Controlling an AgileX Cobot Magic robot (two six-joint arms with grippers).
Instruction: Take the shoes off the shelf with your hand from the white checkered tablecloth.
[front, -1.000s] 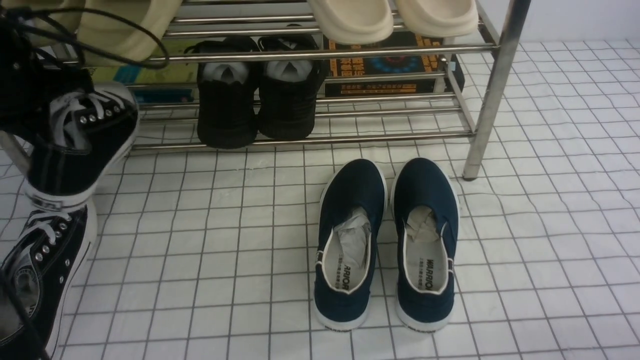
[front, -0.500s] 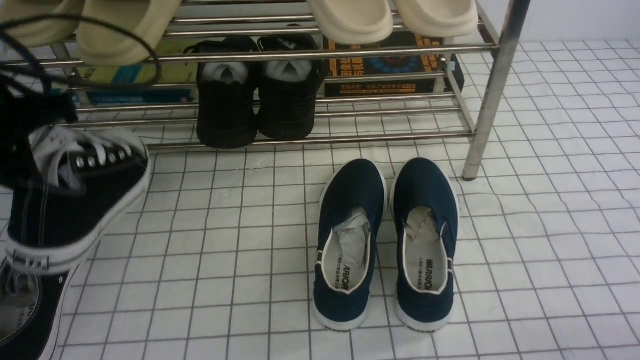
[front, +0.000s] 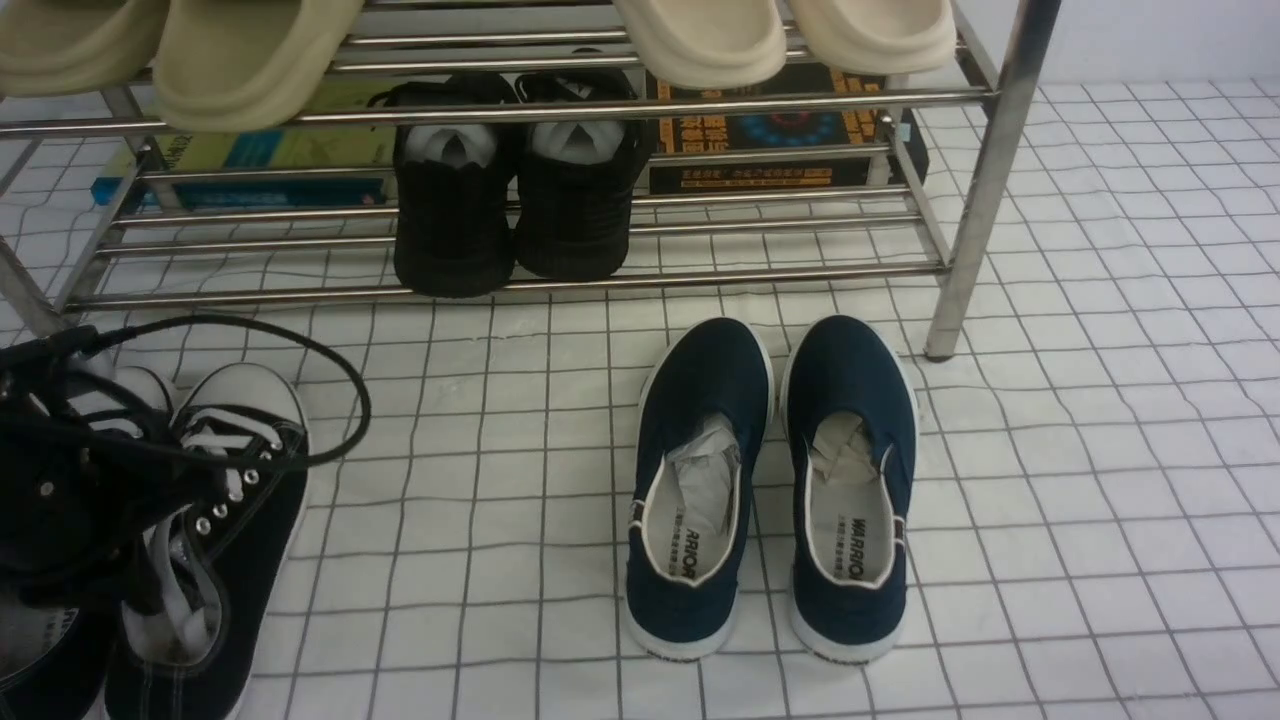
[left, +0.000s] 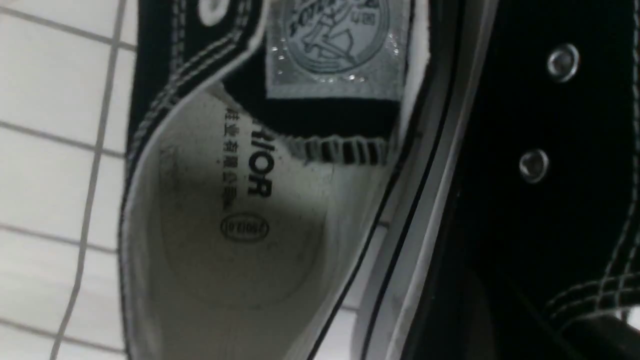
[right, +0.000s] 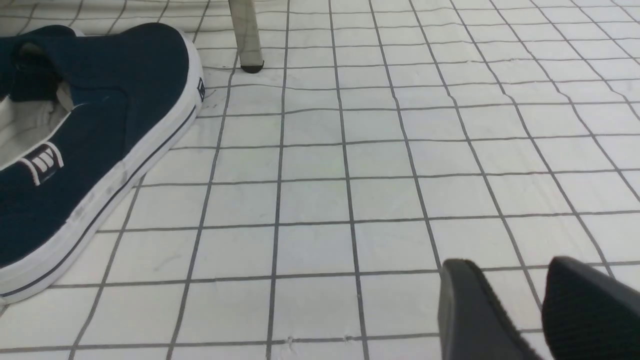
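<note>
The two black canvas sneakers lie side by side on the white checkered tablecloth (front: 480, 500) at the front left. The right sneaker (front: 230, 500) shows its white toe cap, laces and eyelets. The left one (front: 40, 650) is mostly hidden. My left gripper (front: 90, 490), black with looping cables, sits over them, shut on the right sneaker's collar. The left wrist view shows that sneaker's side (left: 550, 150) and the other's insole (left: 235, 215). The chrome shelf (front: 985, 190) stands behind. My right gripper (right: 507, 267) is open, low over the cloth, empty.
Navy slip-ons (front: 770, 480) stand on the cloth mid-front, one showing in the right wrist view (right: 100, 125) near a shelf leg (right: 247, 35). Black knit shoes (front: 510, 200) are on the lower tier, boxes behind it, beige slippers (front: 250, 60) on the upper.
My left gripper came down and toward me with the sneaker, from beside the shelf to the cloth. The sneaker now lies beside its mate.
</note>
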